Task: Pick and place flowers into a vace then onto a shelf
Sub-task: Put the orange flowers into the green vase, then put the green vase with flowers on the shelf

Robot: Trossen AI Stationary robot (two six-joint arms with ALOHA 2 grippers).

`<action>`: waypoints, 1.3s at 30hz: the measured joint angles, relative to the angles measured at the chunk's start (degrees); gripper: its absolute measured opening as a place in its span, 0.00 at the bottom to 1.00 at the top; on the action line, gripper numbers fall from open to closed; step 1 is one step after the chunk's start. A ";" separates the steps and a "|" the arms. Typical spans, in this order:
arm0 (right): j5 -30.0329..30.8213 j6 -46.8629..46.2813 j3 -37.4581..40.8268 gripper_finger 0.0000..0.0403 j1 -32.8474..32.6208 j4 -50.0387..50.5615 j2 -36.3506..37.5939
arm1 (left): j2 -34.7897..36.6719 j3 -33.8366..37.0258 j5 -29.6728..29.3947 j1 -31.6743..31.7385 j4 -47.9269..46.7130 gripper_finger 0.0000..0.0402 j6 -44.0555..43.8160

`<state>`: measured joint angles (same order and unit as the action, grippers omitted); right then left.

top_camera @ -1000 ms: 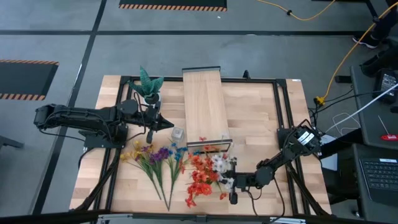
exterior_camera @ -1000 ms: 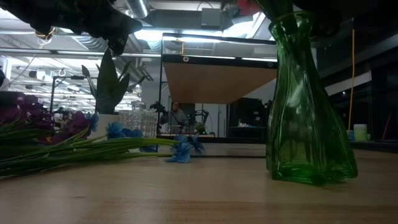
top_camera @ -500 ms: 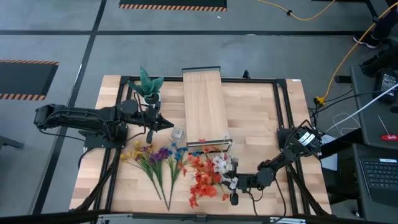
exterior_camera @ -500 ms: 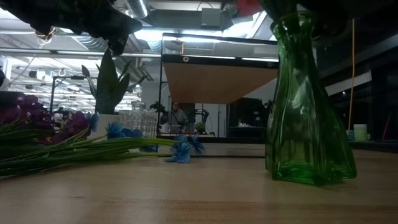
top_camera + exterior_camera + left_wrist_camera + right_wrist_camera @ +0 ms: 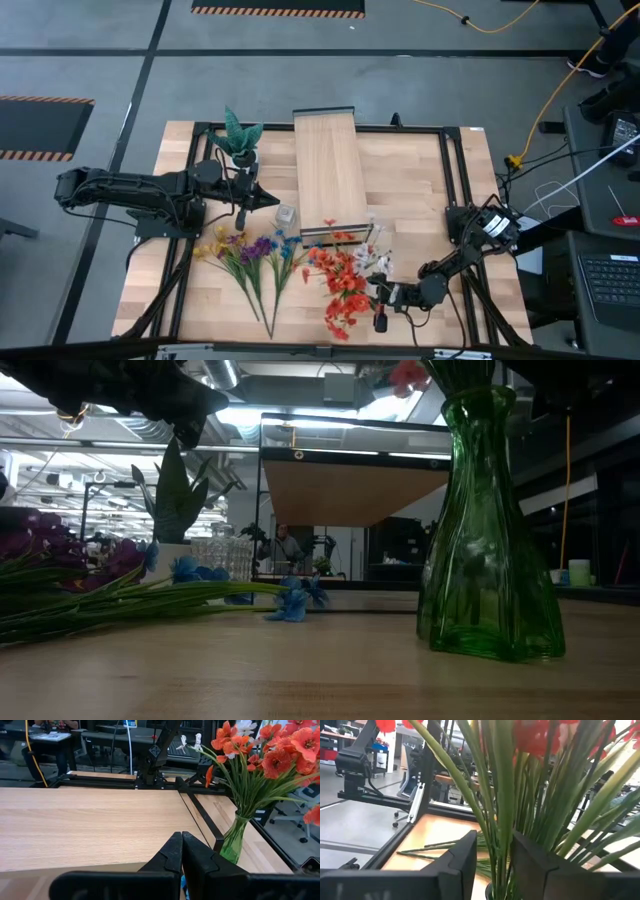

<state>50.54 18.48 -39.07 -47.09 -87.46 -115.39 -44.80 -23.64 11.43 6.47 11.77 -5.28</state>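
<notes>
Your right hand (image 5: 492, 865) sits parted around the green stems of the red-orange flowers (image 5: 345, 285), which stand in the green vase (image 5: 487, 540) on the table (image 5: 420, 190) just in front of the shelf (image 5: 328, 170). Judged step: release. Back off straight and level so no stem snags a finger. Left hand (image 5: 181, 852) is pressed together, waiting near the potted plant (image 5: 238, 135). Loose bunches (image 5: 255, 255) lie between the arms.

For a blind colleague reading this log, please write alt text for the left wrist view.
A green glass vase of red-orange and white flowers stands on the wooden table. The left gripper points toward it, jaws shut and empty. The other arm's base stands at the table's far edge.
</notes>
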 joint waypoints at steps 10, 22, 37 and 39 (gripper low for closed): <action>3.63 -0.15 0.00 0.30 -1.39 2.47 0.04 | 0.02 0.00 -0.01 0.01 0.00 0.01 0.00; 9.35 2.50 0.00 0.25 -2.54 1.58 0.04 | 0.02 0.00 -0.01 0.01 0.00 0.01 -0.04; 17.62 1.55 -0.81 0.29 -7.69 -2.52 0.20 | 0.02 0.00 0.01 0.00 0.00 0.01 0.00; 18.62 -0.51 -0.81 0.34 -7.72 -2.53 0.20 | 0.01 0.00 0.01 0.00 0.00 0.01 0.00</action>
<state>69.17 17.97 -39.88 -54.81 -89.98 -115.20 -44.79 -23.64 11.44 6.47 11.77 -5.28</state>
